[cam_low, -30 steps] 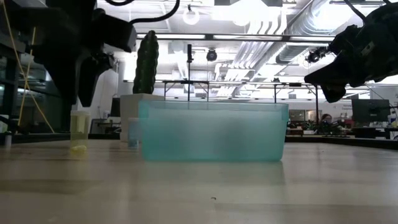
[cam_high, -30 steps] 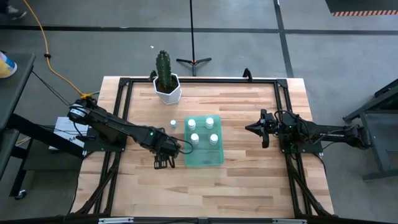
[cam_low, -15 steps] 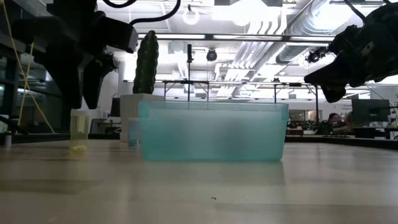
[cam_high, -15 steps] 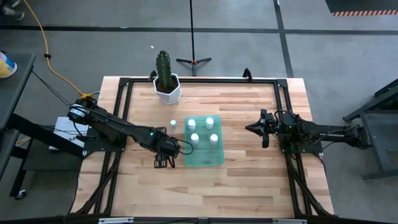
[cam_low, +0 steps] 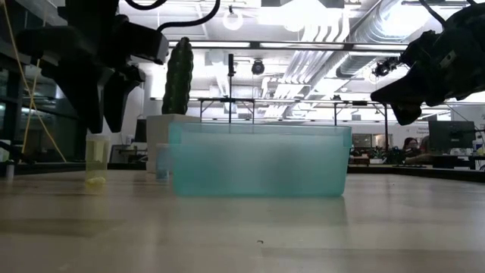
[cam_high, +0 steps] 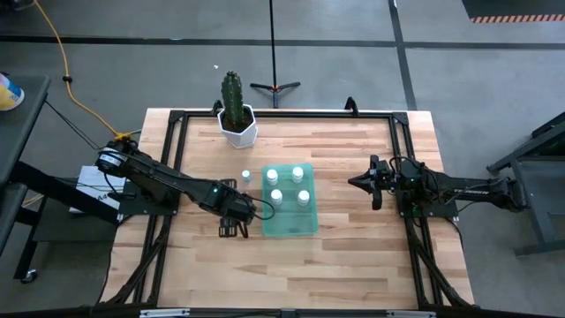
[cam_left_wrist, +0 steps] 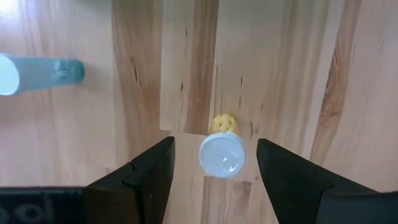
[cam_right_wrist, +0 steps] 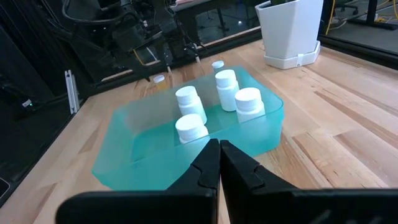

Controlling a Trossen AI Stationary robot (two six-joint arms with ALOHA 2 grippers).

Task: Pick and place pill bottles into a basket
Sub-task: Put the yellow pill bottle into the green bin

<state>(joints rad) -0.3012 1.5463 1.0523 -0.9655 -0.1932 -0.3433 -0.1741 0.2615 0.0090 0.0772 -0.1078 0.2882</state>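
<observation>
The green tray (cam_high: 290,212) lies mid-table with several white pill bottles (cam_high: 275,197) standing in it; they also show in the right wrist view (cam_right_wrist: 227,87). One bottle (cam_high: 245,177) stands on the table just left of the tray's far end. Another bottle (cam_left_wrist: 222,155) stands on the table near the tray's near left corner and also shows in the low view (cam_low: 96,161). My left gripper (cam_left_wrist: 214,163) is open and points down. Its fingers stand on either side of this bottle, above it (cam_low: 102,125). My right gripper (cam_high: 375,184) is shut and hovers right of the tray.
A white hexagonal pot with a cactus (cam_high: 237,124) stands at the table's far side, left of centre. The black frame rails (cam_high: 172,159) run along the table's left and right sides. Bare wood lies near the front edge (cam_high: 291,274).
In the low view my left gripper's fingers have barely moved and still stand apart above the bottle. Whether it has turned I cannot tell. The bottle has stayed in place.
</observation>
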